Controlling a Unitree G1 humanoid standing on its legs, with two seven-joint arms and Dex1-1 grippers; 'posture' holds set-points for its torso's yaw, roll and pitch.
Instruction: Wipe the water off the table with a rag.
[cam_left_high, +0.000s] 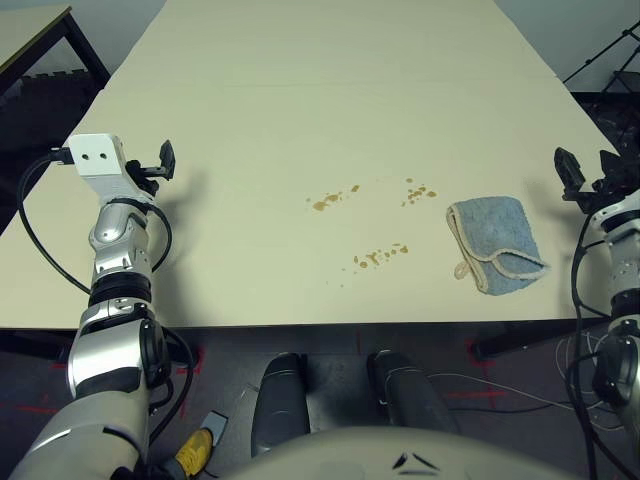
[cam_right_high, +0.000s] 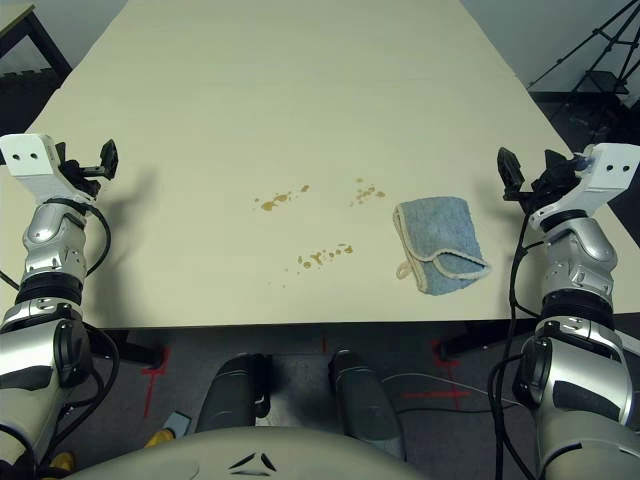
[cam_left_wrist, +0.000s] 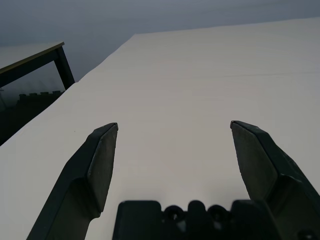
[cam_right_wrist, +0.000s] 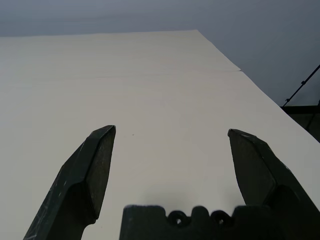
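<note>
So nothing's started: both pincers hang with jaws wide apart and empty, left pincer (cam_left_high: 163, 160) over the table's left edge, right pincer (cam_right_high: 512, 172) near the right edge, well apart from the cloth.

Rag (cam_left_high: 495, 244) lies folded on the table (cam_left_high: 300, 90), right of centre, near the front edge. Long axis runs from the far-left corner to the near-right corner, slightly diagonal; cream-stitched edge and a small loop sit on the near side, toward the robot.

Water (cam_left_high: 378, 257) sits in three droplet clusters left of the rag, closest one just beside its far-left corner.

Risks, as I read it:
- A soft folded cloth may pinch on the top layer only and unfold on lifting, giving poor wipe contact.
- Grabbing near the right end could drag it off the front edge.
- Droplets are scattered, so one pass probably misses a cluster or just smears.
- Pressing too lightly would leave streaks.
</note>
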